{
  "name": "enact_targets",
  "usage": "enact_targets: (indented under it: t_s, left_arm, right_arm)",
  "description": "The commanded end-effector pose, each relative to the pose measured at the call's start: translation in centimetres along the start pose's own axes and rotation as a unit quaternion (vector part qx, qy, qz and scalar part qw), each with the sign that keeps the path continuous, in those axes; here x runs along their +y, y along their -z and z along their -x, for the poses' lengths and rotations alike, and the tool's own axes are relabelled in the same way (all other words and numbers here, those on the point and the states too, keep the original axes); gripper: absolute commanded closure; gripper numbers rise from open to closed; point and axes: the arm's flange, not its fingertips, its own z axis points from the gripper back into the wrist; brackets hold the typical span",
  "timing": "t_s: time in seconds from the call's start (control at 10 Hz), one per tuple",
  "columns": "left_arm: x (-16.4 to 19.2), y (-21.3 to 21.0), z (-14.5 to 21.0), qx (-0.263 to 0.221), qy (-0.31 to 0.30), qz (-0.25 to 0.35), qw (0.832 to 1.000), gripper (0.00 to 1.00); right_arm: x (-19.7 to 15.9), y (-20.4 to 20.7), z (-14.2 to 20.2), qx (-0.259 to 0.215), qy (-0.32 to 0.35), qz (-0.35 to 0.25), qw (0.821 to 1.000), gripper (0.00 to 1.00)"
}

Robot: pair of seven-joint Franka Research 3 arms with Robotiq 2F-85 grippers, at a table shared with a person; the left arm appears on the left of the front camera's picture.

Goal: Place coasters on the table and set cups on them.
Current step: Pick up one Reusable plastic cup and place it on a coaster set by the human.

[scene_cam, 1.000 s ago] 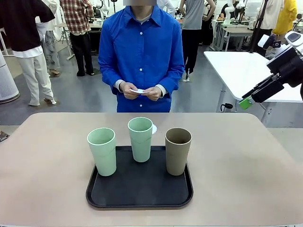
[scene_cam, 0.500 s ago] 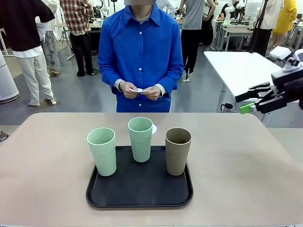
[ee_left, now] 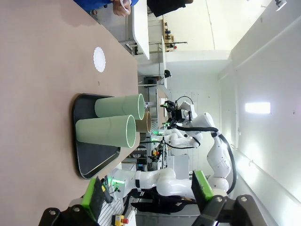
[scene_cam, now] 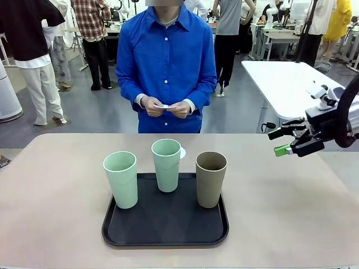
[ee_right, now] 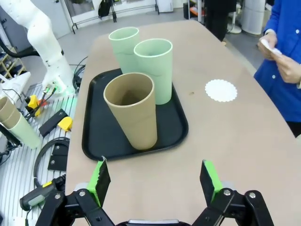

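Three cups stand upright on a black tray point(scene_cam: 129, 235): a mint cup point(scene_cam: 120, 179) at the left, a mint cup point(scene_cam: 166, 165) at the back middle, and a brown cup point(scene_cam: 211, 179) at the right. One white lacy coaster point(scene_cam: 182, 152) lies on the beige table point(scene_cam: 56, 196) just behind the middle cup; it is also the coaster point(ee_right: 221, 90) and the coaster point(ee_left: 99, 59). The person holds more white paper point(scene_cam: 164, 106) in both hands. My right gripper point(scene_cam: 283, 142) hovers open above the table's right edge, with the brown cup point(ee_right: 131, 110) ahead of it. My left gripper point(ee_left: 148, 197) is open and holds nothing.
A white rectangular table point(scene_cam: 291, 78) stands behind my right arm. The person in a blue shirt point(scene_cam: 167, 56) stands at the far edge. Wide bare tabletop lies left and right of the tray.
My right arm has come down and swung left toward the table's right edge, its gripper still open. The cups, the coaster and the person's hands have not moved.
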Motion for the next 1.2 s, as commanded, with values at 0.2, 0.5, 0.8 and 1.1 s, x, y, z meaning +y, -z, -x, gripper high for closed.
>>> enact_targets:
  t_s: [0.2,0.5,0.8,1.1]
  left_arm:
    - [0.0,-0.2,0.0,-0.004,0.008,0.008,1.000,0.00]
    - [0.0,-0.2,0.0,-0.004,0.008,0.008,1.000,0.00]
    - [0.0,-0.2,0.0,-0.004,0.008,0.008,1.000,0.00]
    - [0.0,-0.2,0.0,-0.004,0.008,0.008,1.000,0.00]
  right_arm:
    - [-0.1,-0.4,-0.4,-0.006,-0.001,0.004,1.000,0.00]
    - [0.5,0.2,0.3,-0.020,-0.049,-0.045,0.998,0.00]
    - [0.7,3.5,3.4,-0.059,-0.139,-0.133,0.980,0.00]
    - [-1.1,5.5,6.3,-0.096,-0.113,-0.083,0.985,0.00]
